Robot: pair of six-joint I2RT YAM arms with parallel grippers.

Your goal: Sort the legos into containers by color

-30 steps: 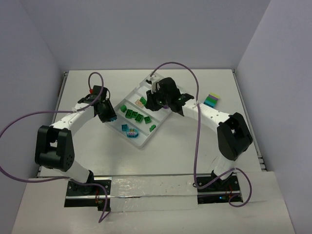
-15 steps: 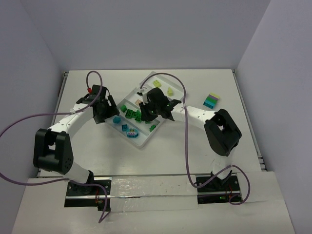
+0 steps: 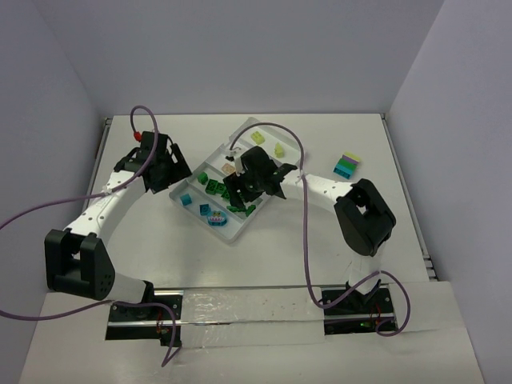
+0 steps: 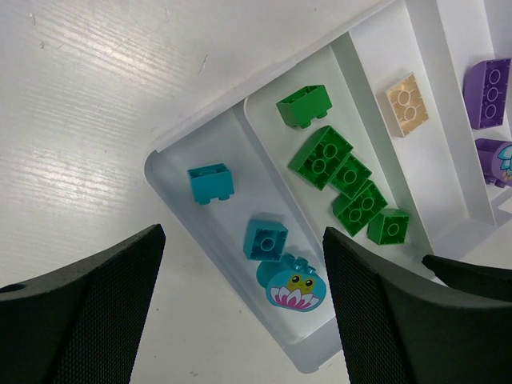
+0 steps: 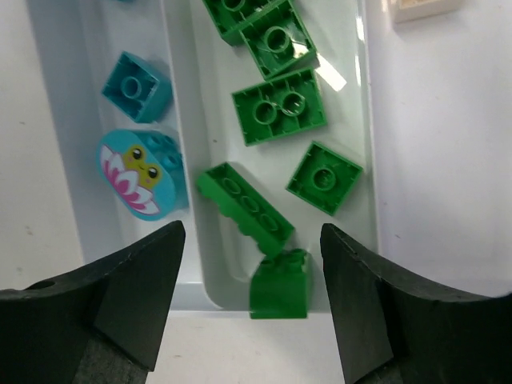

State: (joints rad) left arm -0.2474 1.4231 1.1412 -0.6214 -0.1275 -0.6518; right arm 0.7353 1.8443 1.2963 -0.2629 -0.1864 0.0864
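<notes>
The containers are the long compartments of one clear tray (image 3: 237, 234). My left gripper (image 4: 240, 320) is open and empty, above the tray's outer compartment (image 4: 172, 164), where two teal bricks (image 4: 211, 182) and a teal lotus-face brick (image 4: 292, 284) lie. My right gripper (image 5: 252, 296) is open over the near end of the second compartment. A green brick (image 5: 280, 284) sits blurred and loose between its fingers, beside several other green bricks (image 5: 278, 106). A peach brick (image 4: 406, 104) and purple bricks (image 4: 486, 80) lie in further compartments. Yellow-green bricks (image 3: 258, 137) sit at the far end.
A stacked clump of green, purple and teal bricks (image 3: 346, 166) stands on the white table to the right of the tray. The tray lies diagonally between both arms. Grey walls enclose the table on three sides.
My left gripper opened, left a teal brick in the outer compartment and drew back to the left. My right gripper came down over the tray and opened, releasing a green brick.
</notes>
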